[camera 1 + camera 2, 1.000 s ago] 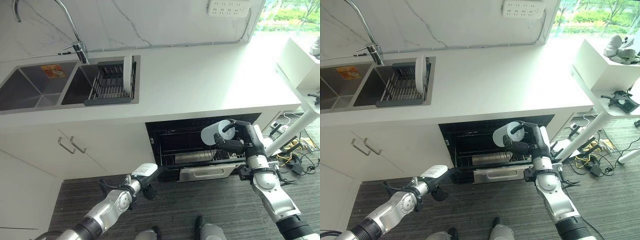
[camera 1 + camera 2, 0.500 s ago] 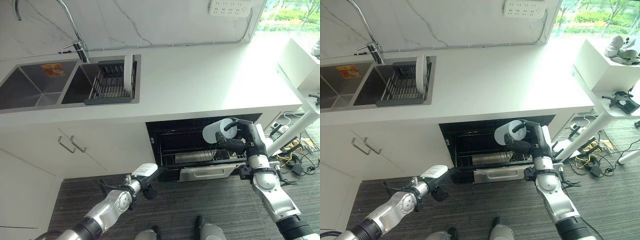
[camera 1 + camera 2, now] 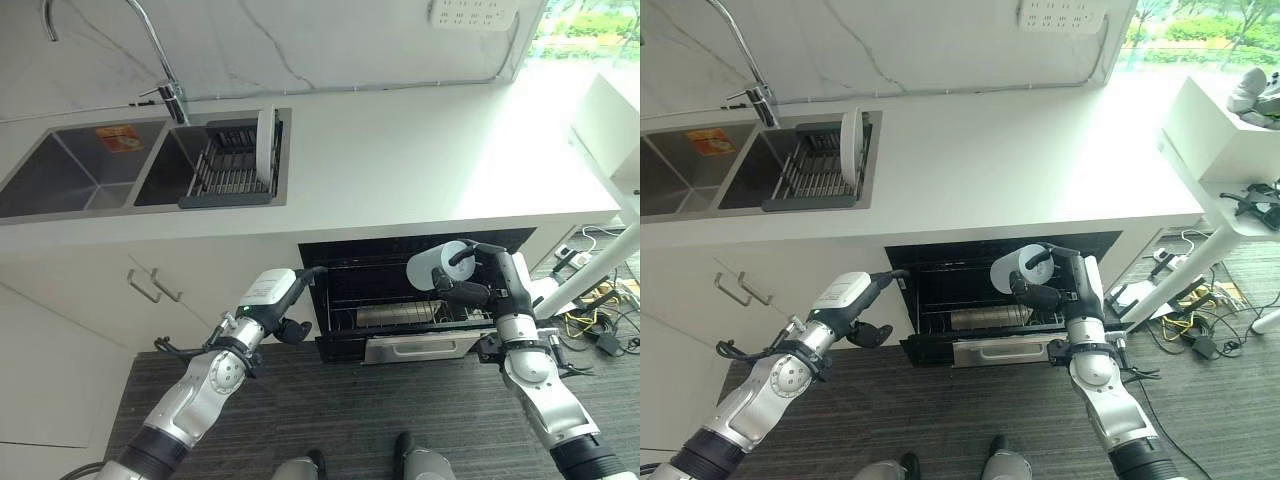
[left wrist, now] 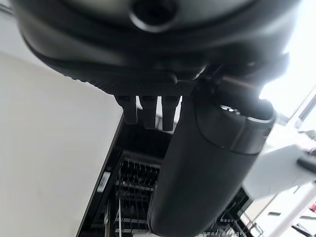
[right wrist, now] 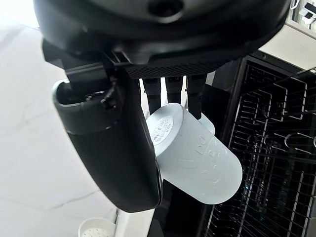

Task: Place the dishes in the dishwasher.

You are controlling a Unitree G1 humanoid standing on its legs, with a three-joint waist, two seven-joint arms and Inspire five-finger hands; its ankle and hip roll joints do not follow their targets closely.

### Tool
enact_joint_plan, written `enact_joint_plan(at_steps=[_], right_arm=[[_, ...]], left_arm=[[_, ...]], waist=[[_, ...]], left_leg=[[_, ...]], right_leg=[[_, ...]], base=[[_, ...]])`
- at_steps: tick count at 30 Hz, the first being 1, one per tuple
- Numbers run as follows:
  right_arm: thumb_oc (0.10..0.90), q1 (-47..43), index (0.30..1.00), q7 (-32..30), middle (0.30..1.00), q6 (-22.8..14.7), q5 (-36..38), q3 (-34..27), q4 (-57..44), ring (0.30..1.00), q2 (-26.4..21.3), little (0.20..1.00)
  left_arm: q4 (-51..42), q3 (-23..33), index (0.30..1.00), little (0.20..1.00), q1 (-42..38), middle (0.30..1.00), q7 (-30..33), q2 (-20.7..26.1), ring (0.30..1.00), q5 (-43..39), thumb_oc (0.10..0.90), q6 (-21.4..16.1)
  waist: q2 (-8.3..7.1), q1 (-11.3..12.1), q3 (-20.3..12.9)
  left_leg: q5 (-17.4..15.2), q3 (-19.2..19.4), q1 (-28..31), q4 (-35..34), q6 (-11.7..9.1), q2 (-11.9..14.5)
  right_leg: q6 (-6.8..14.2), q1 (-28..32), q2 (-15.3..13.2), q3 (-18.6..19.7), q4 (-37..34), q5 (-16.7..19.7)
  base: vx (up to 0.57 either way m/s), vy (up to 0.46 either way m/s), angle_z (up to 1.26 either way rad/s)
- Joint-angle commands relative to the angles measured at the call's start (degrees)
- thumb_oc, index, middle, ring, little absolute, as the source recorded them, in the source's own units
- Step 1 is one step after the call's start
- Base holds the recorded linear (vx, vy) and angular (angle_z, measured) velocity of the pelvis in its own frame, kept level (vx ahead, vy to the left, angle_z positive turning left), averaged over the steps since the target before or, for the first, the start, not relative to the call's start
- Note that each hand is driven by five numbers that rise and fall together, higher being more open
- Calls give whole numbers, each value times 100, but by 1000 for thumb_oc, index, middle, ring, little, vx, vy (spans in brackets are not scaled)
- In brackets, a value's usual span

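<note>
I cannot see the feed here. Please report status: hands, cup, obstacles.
Right hand shut on white cup, before open dishwasher. Left hand open, at its left edge. Plate in sink rack.

A sink point(image 3: 80, 180) is set into the left part of the desk point(image 3: 420, 160), with a faucet point(image 3: 165, 75) behind it. A drying rack point(image 3: 225, 175) sits in the sink's right basin, and a plate point(image 3: 266, 135) stands upright at the rack's right end. Below the desk's front edge, the open dishwasher point(image 3: 400, 290) lies right of a cabinet point(image 3: 150, 290), its wire rack point(image 3: 400, 312) inside. The right hand point(image 3: 478, 285) holds a cup point(image 3: 432, 265) on its side, before the dishwasher's upper right opening. The left hand point(image 3: 285, 310) hangs just before the dishwasher's left edge. An outlet strip point(image 3: 470, 12) is on the wall behind the desk.
</note>
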Motion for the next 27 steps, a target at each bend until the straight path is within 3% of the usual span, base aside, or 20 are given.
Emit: enact_joint_plan(at_steps=[1,9,17,25,27], right_arm=[[400,-475,300,-201,300,-622,-195,-529,-482,300,-82,300],[400,-586,300,-99,300,-771,-125,-346,-421,300,-103,300],[400,-935,300,121,300,-607,-24,-197,-558,300,-252,300],[400,-1109,300,418,300,-500,-81,-124,-658,300,-383,300],[400,-1201,300,620,300,-346,-122,-100,-755,300,-458,300]], left_arm=[[-728,323,900,900,-275,900,90,132,900,-279,800,-288],[-199,-229,900,900,-780,900,-329,84,900,194,800,166],[140,-953,900,900,-1388,900,-1951,-134,900,-421,800,747],[306,-1295,900,900,-1667,900,-2582,-340,900,-688,800,1246],[570,-1438,900,900,-1825,900,-2532,-530,900,-942,800,1528]], waist=[[27,-15,-258],[27,-153,-263],[139,-335,-94],[379,-572,27],[524,-718,81]], left_leg=[[-64,384,-39,50,-241,446],[-58,430,-38,50,-244,475],[9,476,-72,50,-259,487],[50,648,-78,50,-281,449],[56,742,-82,50,-285,417]], right_leg=[[205,402,107,273,397,-1135],[193,367,153,359,397,-1118],[193,262,179,470,397,-1043],[200,157,116,622,397,-996],[206,74,88,707,397,-974]], base=[[30,-2,13],[28,-9,0],[7,7,-4],[32,80,-15],[53,193,-19]])
